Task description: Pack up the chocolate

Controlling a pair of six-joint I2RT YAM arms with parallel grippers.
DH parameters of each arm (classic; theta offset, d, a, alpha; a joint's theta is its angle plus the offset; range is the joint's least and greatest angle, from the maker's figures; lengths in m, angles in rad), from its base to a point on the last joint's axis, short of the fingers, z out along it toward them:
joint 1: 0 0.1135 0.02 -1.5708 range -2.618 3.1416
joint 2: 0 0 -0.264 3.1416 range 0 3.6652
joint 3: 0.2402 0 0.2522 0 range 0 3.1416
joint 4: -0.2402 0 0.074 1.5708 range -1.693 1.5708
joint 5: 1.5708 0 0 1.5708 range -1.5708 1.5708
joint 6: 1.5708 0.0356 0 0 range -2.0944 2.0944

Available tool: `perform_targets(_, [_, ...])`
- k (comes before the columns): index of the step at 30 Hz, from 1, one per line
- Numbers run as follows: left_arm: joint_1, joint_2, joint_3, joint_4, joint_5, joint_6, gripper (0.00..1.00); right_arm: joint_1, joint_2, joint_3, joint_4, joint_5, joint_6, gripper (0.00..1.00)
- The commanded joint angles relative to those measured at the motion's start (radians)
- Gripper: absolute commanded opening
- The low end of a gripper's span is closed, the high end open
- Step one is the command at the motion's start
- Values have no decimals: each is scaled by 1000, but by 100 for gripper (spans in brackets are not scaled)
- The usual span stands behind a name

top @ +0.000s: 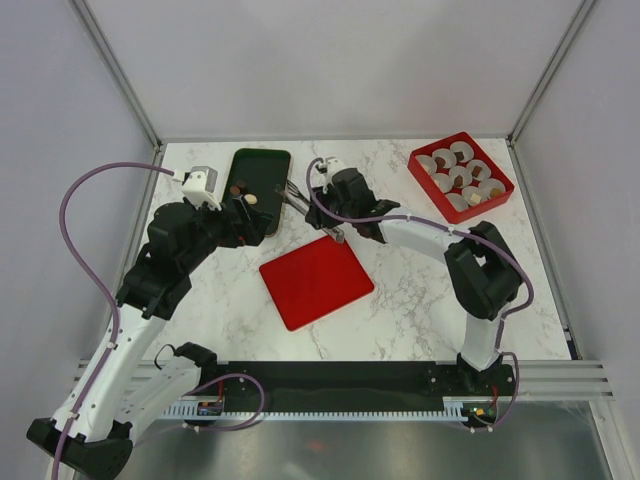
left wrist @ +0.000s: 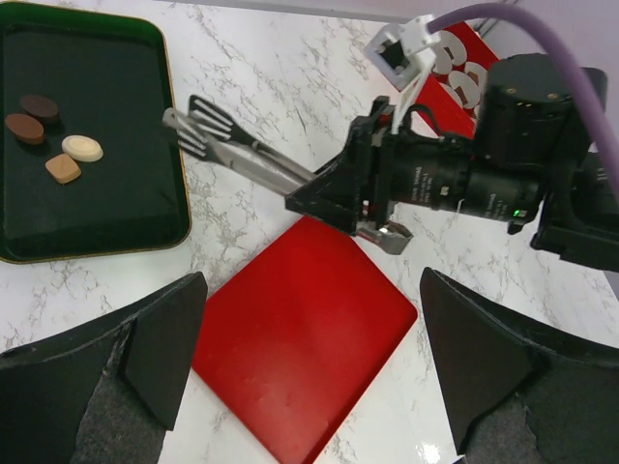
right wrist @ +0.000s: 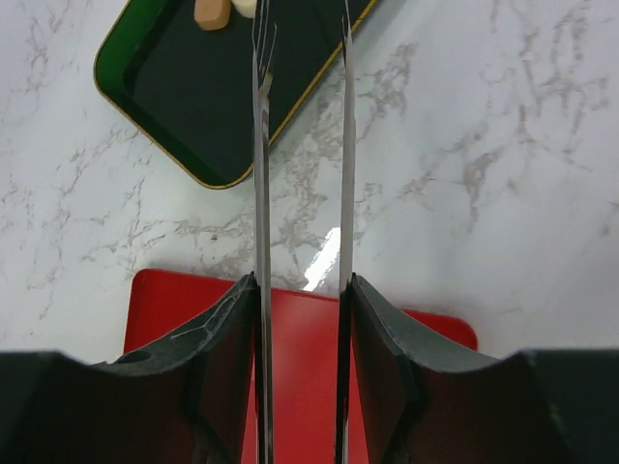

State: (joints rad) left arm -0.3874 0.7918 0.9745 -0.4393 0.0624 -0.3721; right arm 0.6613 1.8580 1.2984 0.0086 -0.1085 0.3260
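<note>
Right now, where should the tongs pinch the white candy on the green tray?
Pinch the cream-white candy across its rounded rim, low down, since it lies flat. Come from the side of the green tray where the tongs are: it is bare there, while the tan candy crowds the white one.

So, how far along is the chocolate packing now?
Done: several paper cups in the red box already hold chocolates. In hand: the right end effector grips the tongs, tips at the green tray's edge. Left: four chocolates wait on that tray, and the red lid lies unused on the table.
</note>
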Motion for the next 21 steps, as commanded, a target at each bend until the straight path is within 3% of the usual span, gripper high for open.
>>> perform_targets(1, [8, -11, 1, 40, -6, -18, 100, 38, 52, 108, 67, 1, -71, 49])
perform_targets(11, [8, -12, 1, 42, 10, -19, 100, 107, 253, 338, 7, 16, -117, 51])
perform_targets(21, [8, -20, 3, 42, 20, -21, 100, 116, 363, 440, -7, 24, -128, 52])
